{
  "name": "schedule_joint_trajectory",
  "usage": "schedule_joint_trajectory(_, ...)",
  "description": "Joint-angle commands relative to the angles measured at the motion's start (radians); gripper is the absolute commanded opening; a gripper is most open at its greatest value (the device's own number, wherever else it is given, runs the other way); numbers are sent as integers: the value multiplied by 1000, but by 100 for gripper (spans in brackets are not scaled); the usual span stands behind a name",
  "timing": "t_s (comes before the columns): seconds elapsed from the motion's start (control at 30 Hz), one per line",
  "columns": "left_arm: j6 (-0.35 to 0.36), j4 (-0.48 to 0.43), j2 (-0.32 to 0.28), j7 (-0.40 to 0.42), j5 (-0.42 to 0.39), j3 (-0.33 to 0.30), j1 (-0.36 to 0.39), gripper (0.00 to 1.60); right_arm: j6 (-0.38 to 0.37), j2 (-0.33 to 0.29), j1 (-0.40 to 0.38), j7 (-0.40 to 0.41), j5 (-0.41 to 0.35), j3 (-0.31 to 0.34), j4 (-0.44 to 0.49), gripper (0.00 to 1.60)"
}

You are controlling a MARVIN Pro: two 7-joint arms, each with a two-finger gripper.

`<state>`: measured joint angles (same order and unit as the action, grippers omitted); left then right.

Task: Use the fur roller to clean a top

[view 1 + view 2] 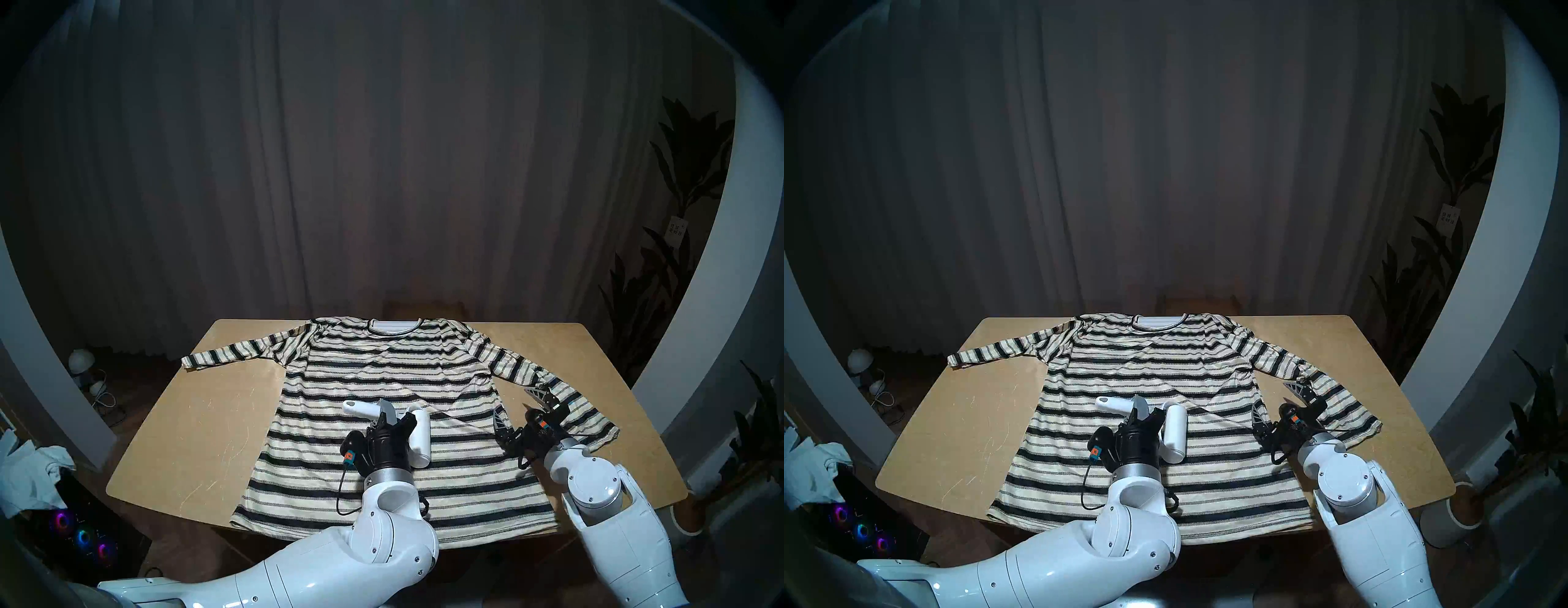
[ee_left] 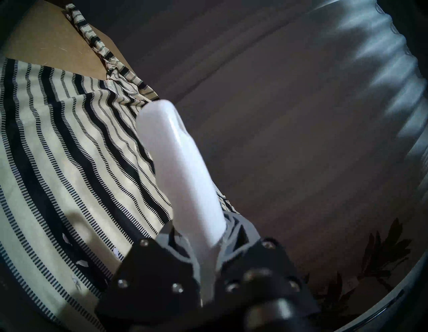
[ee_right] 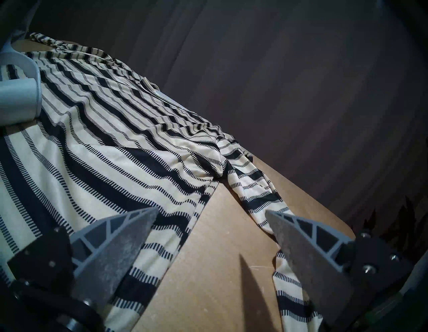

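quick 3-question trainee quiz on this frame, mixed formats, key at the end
1. True or false: the right gripper is closed on a sleeve of the striped top.
2. Multiple choice: the left gripper holds the lint roller by its A) white cylinder B) handle C) nothing, it is open.
3. Fill in: the top lies spread flat on the ____, neck at the far edge from the robot.

Key
1. False: its jaws stand apart, empty, over the gap between the top's body and its sleeve.
2. B
3. table
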<state>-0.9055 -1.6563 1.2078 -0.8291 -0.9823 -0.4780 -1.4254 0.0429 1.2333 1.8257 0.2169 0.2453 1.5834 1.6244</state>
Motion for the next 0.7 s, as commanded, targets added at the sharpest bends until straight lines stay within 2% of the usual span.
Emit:
schedule_joint_trajectory(0.0, 31, -23, -18, -68, 43, -18, -8, 0, 6, -6, 10, 8, 1, -4, -7, 160)
schedule_joint_trajectory(0.3, 13, -1, -45, -62, 37, -25, -19, 0, 38, -24, 5, 24, 2, -4, -24, 160)
schedule_joint_trajectory(0.43, 28, 13, -52, -64, 45, -22, -19, 0, 41, -27, 6, 28, 1, -4, -27, 160)
schedule_joint_trajectory(0.67, 37, -2, -78, -61, 11, -33, -22, 0, 40, -28, 7, 30, 1, -3, -27, 160)
